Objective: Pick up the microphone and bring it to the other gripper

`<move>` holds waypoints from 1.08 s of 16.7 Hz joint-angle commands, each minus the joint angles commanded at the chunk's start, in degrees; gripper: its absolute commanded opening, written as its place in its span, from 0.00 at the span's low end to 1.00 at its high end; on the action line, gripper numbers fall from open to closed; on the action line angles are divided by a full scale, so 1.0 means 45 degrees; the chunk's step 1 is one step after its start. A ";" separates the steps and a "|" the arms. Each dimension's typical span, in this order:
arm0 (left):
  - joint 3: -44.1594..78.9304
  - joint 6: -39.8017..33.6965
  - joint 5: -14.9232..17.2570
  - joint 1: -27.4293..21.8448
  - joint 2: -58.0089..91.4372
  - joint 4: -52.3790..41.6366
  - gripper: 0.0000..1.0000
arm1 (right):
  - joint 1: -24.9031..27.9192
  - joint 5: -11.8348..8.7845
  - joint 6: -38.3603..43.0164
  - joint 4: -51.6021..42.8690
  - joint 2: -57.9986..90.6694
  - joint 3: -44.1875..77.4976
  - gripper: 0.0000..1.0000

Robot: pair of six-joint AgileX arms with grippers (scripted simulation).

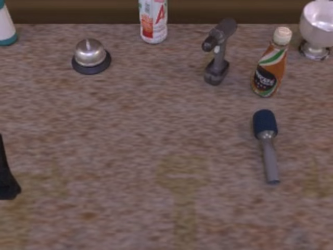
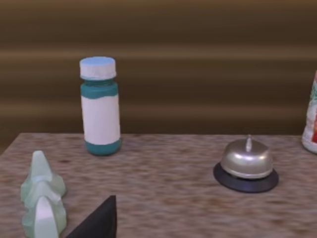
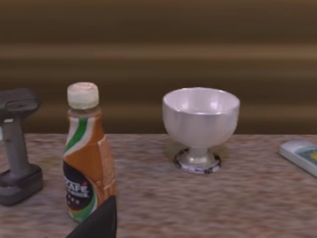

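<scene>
A: One microphone (image 1: 266, 146) lies flat toward the desk's (image 1: 156, 172) right edge, foam head pointing at the far edge, handle toward the near edge, just in front of the coffee bottle (image 1: 270, 65).

B: Best grip?

A: I'd have the right tool (image 3: 96, 223) drop onto the grey handle, fingers across it, clear of the bottle.

B: Arm poses?

A: Left tool (image 1: 6, 174) sits low at the left edge. Whether either tool is wide or narrow, I cannot tell.

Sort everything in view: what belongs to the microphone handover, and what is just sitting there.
For the job: microphone, lying on the table's right side; left gripper at the left edge.

Just sitting there: drill, coffee bottle, bell, goblet, white-and-teal bottle, red-and-white can.
</scene>
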 joint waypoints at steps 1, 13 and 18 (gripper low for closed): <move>0.0000 0.0000 0.0000 0.0000 0.0000 0.0000 1.00 | 0.0000 0.0000 0.0000 0.0000 0.0000 0.0000 1.00; 0.0000 0.0000 0.0000 0.0000 0.0000 0.0000 1.00 | 0.2458 0.0623 0.2502 -0.5022 0.8437 0.6097 1.00; 0.0000 0.0000 0.0000 0.0000 0.0000 0.0000 1.00 | 0.4097 0.0991 0.4324 -0.7983 1.4988 1.0639 1.00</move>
